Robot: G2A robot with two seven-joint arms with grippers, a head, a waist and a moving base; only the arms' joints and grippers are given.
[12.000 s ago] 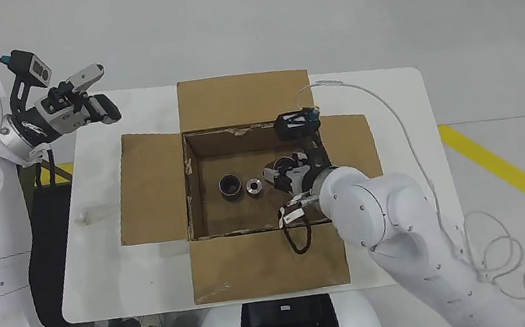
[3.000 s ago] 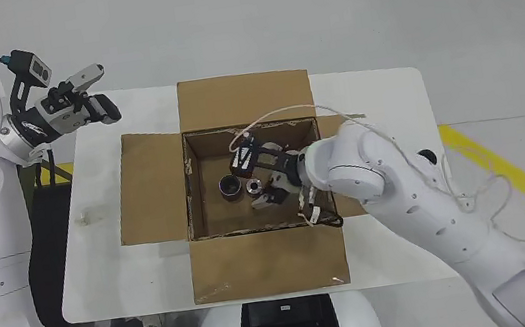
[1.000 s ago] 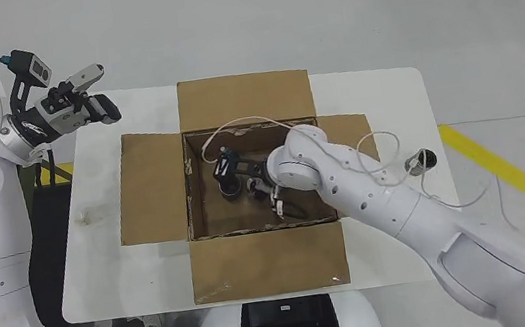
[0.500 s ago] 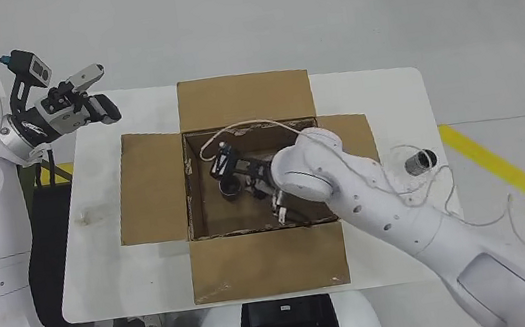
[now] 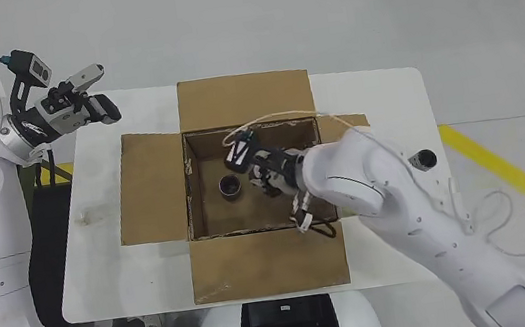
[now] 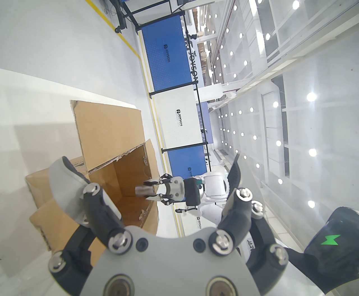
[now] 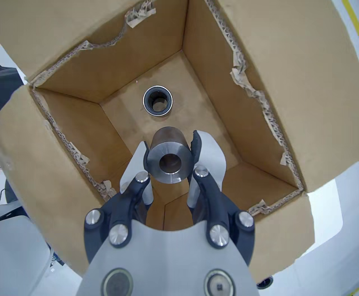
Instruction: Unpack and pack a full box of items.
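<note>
An open cardboard box (image 5: 243, 97) stands on the white table (image 5: 104, 256) with its flaps spread. My right gripper (image 7: 169, 145) is shut on a grey metal cylinder (image 7: 168, 162), holding it above the box's inside (image 7: 84, 70). From above, this gripper (image 5: 261, 167) sits over the middle of the box. A black ring-shaped part (image 7: 157, 100) (image 5: 230, 185) lies on the box floor, left of the gripper. My left gripper (image 5: 103, 92) is open and empty, above the table's far left corner. Its own view has the open fingers (image 6: 64, 179) framing the box (image 6: 109, 131) and the held cylinder (image 6: 143, 191).
The right arm's cables loop over the box's near rim (image 5: 317, 226) and far edge. Bare table lies left of the box; a dark cylindrical part stands on the table to its right (image 5: 396, 104). A yellow floor line (image 5: 506, 170) runs right of the table.
My right gripper has shifted right from beside the black ring, with the metal cylinder in it. The left arm has not moved.
</note>
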